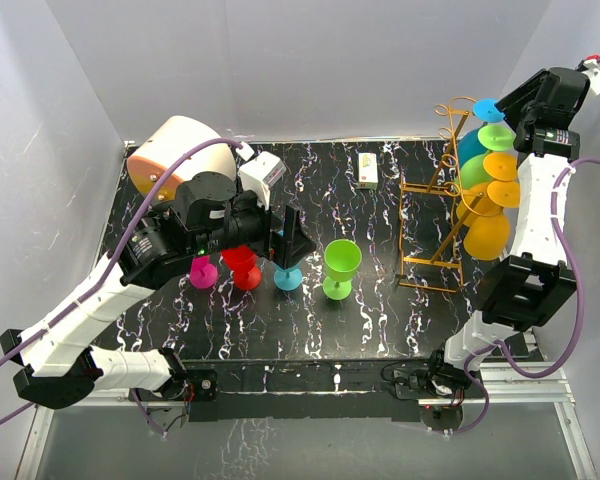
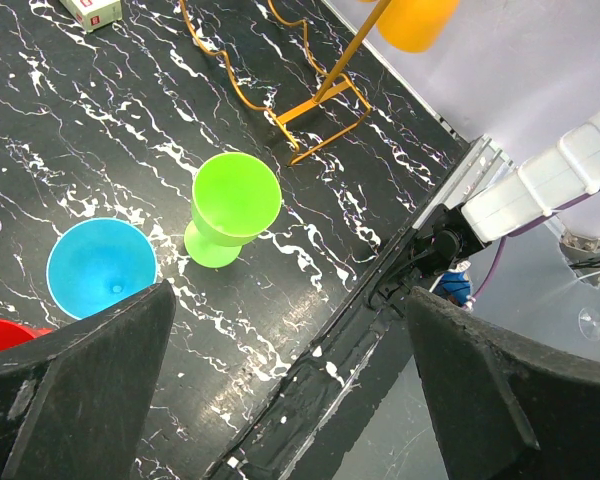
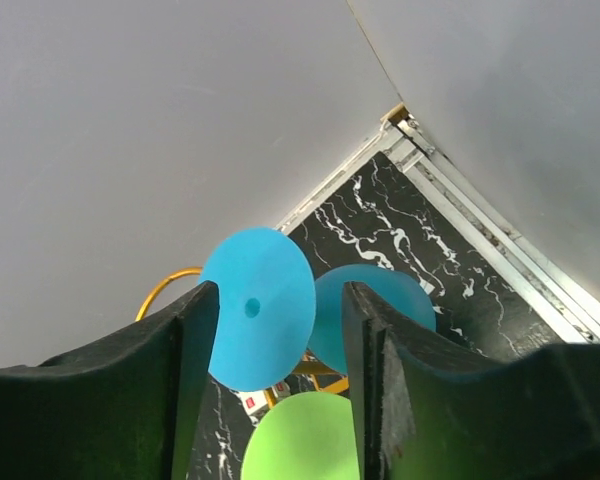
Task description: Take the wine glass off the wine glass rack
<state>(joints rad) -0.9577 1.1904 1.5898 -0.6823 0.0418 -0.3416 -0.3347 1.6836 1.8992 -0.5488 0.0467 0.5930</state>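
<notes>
At the far right of the desk (image 1: 380,320), the wine glass rack (image 1: 403,225) carries several glasses hung by their feet, and the right hand (image 3: 280,295) is raised to the top of it. We treat the blue wine glass (image 3: 258,308), the uppermost one, as the target. In the right wrist view its round foot faces the camera between the two fingers, overlapped by one finger and showing a clear gap to the other. Its bowl lies beyond and to the side. The right hand is partly spread and pinches nothing that we can see. We cannot tell whether the foot lies level with the fingertips or slightly past them.

Expected faults from this position:
- Closing on the rim of the thin foot gives a poor hold, and the glass may twist or slip free.
- Pulling sideways instead of along the wire slot may catch the foot on the curled loops and drag the light frame over.
- The green glass on the rack (image 3: 300,440) hangs just below the target, and the orange glass (image 1: 485,232) lower again, so a low approach may knock either one loose.

The left hand (image 2: 288,300) hovers over the middle of the desk, spread wide and empty. Below it stand a green glass (image 2: 235,200) and a blue glass (image 2: 100,265), well apart from the rack
</notes>
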